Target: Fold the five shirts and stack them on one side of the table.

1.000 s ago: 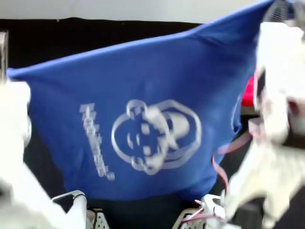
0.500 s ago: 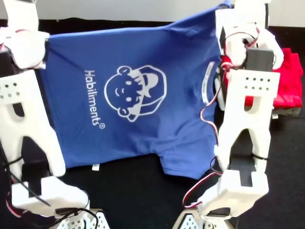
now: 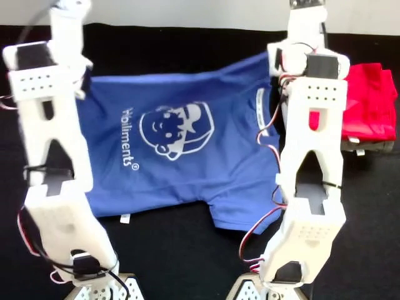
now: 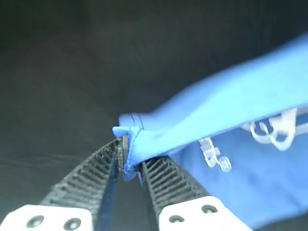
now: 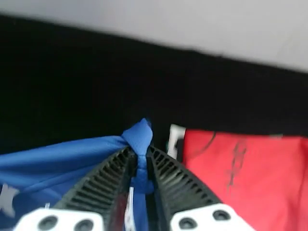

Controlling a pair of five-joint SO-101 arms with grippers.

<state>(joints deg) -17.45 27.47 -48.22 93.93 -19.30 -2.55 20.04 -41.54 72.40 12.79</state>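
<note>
Blue shirt (image 3: pixel 187 175) is pinched at both far corners: left gripper (image 4: pixel 129 147) and right gripper (image 5: pixel 138 156) are each clamped on bunched fabric. It is spread print-up mid-desk. Tension should be equalised before the lay-down. Folded red shirt (image 3: pixel 370 103) crowds the desk's (image 3: pixel 169 256) right edge; room is left near-side.

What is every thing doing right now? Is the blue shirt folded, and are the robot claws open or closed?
blue shirt: unfolded, spread out with the picture side up, pinched at two far corners
red shirt: folded, lying beside the right arm, not held
left gripper: shut on a corner of the blue shirt
right gripper: shut on another corner of the blue shirt
</note>
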